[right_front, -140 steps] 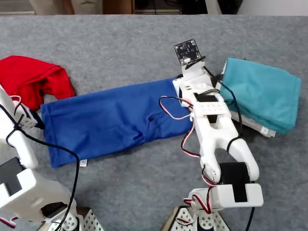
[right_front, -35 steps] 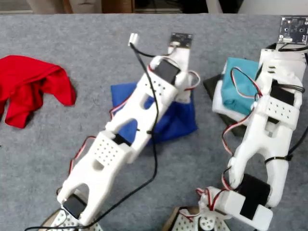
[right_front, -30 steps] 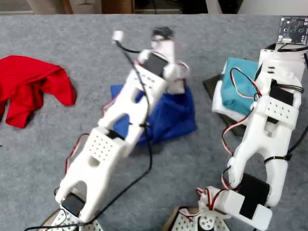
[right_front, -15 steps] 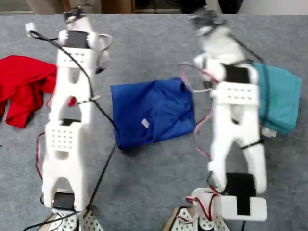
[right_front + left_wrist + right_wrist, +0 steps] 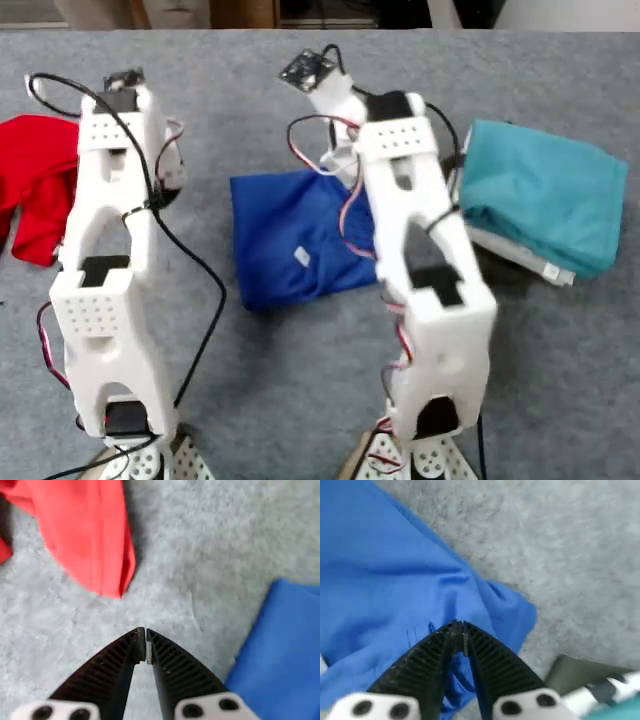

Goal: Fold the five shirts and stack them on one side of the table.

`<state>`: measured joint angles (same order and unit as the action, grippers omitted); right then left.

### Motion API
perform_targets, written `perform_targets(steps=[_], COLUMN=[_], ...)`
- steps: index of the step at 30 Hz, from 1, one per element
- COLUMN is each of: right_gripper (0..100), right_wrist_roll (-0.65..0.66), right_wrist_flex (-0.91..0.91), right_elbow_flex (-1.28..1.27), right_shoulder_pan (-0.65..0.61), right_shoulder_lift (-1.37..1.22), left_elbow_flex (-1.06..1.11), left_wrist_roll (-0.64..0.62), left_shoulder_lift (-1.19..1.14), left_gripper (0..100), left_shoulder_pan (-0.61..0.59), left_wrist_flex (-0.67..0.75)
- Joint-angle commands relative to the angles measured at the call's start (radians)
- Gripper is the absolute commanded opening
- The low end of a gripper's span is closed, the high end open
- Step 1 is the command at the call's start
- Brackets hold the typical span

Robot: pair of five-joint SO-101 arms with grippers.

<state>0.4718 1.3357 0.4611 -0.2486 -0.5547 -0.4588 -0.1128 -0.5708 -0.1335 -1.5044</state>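
Note:
A folded blue shirt (image 5: pixel 300 250) lies mid-table; it also appears as the blue shirt (image 5: pixel 395 580) and the blue shirt (image 5: pixel 280 655) in the wrist views. A crumpled red shirt (image 5: pixel 35 175), also seen as the red shirt (image 5: pixel 85 535), sits at the far left. On the right, a folded teal shirt (image 5: pixel 545 190) tops a small stack (image 5: pixel 515 257). My left gripper (image 5: pixel 145 639) is shut and empty over bare table between the red and blue shirts. My right gripper (image 5: pixel 459 629) is shut just over the blue shirt's far right corner.
The grey felt table (image 5: pixel 300 400) has free room along the front and at the far middle. The left arm (image 5: pixel 105 250) stands beside the red shirt. The right arm (image 5: pixel 415 250) runs between the blue shirt and the stack. A dark layer (image 5: pixel 585 675) lies under the stack.
The long blue shirt has been folded into a square. In the last half second the right arm swung from the teal stack to the blue shirt; the left arm shifted slightly left.

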Motion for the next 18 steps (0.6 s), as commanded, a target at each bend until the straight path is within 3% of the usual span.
perform_targets(steps=[1,10,18], right_gripper=[0.5,0.5,0.9], right_wrist_roll=[-0.025,-0.018,0.074], right_wrist_flex=[0.072,0.161,0.319], right_elbow_flex=[0.257,0.776,1.159], right_shoulder_pan=[0.068,0.142,0.082], right_shoulder_lift=[-0.163,-0.526,-0.631], left_elbow_flex=[0.164,0.384,0.399], left_wrist_roll=[0.008,0.008,0.012], left_shoulder_lift=[0.062,0.099,0.120], left_gripper=[2,2,2], left_shoulder_pan=[-0.002,0.005,0.048], left_wrist_flex=[0.198,0.459,0.473])
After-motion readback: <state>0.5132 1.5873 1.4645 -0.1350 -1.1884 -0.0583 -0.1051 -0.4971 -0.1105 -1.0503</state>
